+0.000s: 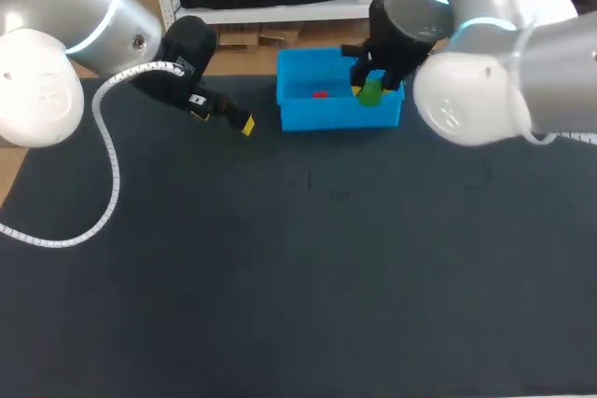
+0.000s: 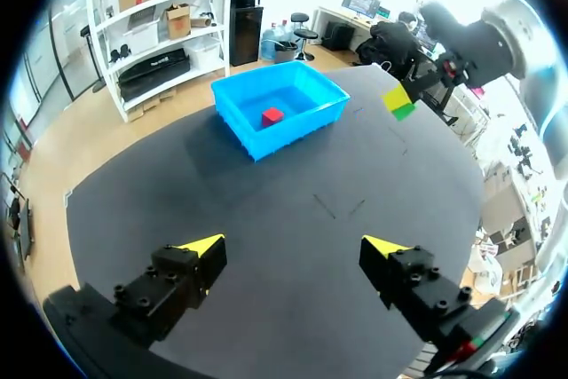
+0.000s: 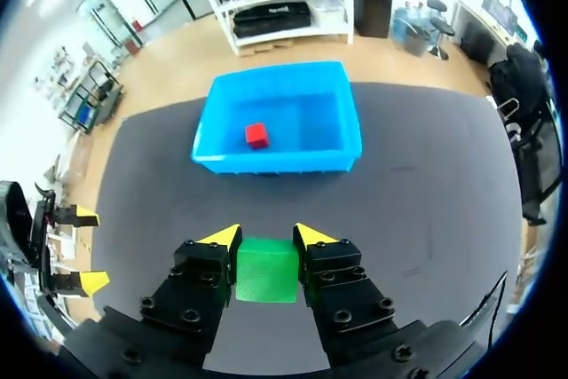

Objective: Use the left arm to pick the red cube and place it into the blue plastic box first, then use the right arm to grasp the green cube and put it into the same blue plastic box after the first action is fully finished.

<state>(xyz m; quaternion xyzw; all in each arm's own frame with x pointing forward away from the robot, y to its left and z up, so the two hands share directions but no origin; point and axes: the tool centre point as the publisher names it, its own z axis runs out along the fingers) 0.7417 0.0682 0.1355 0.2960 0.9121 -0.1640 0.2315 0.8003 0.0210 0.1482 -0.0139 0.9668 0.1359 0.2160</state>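
Yellow-tipped fingers of the right gripper (image 3: 266, 237) clamp the green cube (image 3: 266, 270) from both sides, raised above the dark table (image 3: 426, 219). Ahead stands the blue plastic box (image 3: 275, 162), with the red cube (image 3: 256, 135) lying inside. Left gripper (image 2: 293, 250) hangs wide open, holding nothing, well apart from the box.

Bright, even light; soft shadow beside the blue plastic box (image 2: 306, 123)

No legible text, numbers or signs in any view. Blue plastic box (image 1: 336, 116), red cube (image 3: 256, 135), green cube (image 3: 266, 269): plain faces, unmarked. Left gripper (image 1: 224, 116) body shows a small pale patch, possibly a label; too small to read.
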